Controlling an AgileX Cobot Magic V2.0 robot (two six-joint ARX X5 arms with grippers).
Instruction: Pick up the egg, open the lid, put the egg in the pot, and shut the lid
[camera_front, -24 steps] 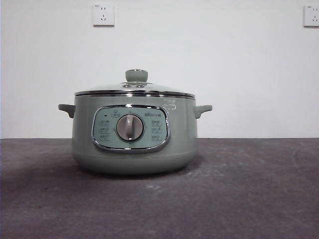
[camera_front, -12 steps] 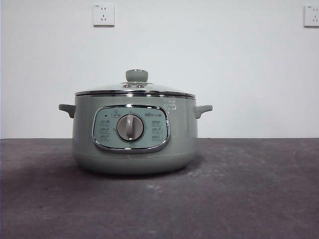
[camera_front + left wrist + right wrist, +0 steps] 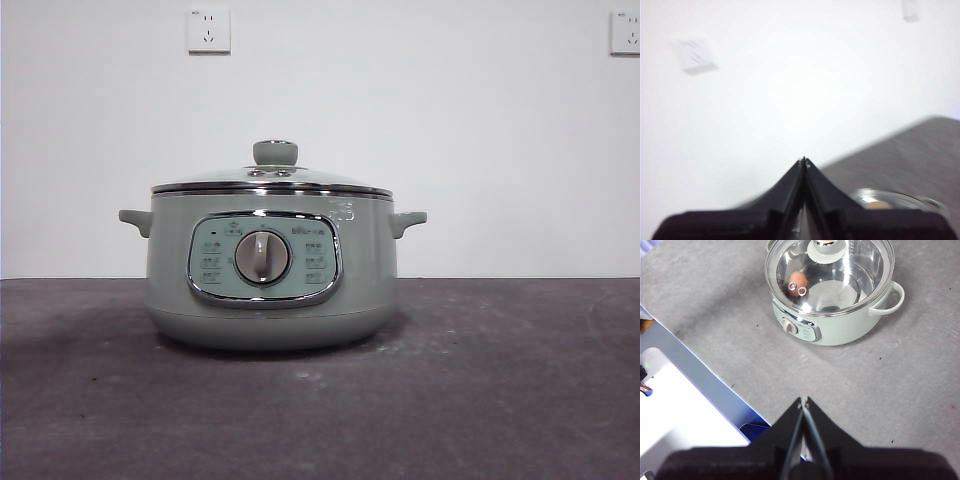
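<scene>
Grey table (image 3: pixel 500 400), wide and bare around the pot (image 3: pixel 270 300), which stands at its middle with the dial (image 3: pixel 262 257) facing the front camera. Lid (image 3: pixel 270 182) seated flat on the pot's rim, knob (image 3: pixel 275 152) at twelve o'clock of the dome. Egg (image 3: pixel 798 278) inside, seen through the glass, lying near the wall above the dial. Left gripper (image 3: pixel 804 161) held high, jaws pressed together, holding nothing. Right gripper (image 3: pixel 803 401) likewise pressed together, well apart from the pot.

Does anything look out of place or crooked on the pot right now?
Nothing stands out. The lid sits level on the pot, the egg shows through the glass inside it, and nothing is spilled on the table.
</scene>
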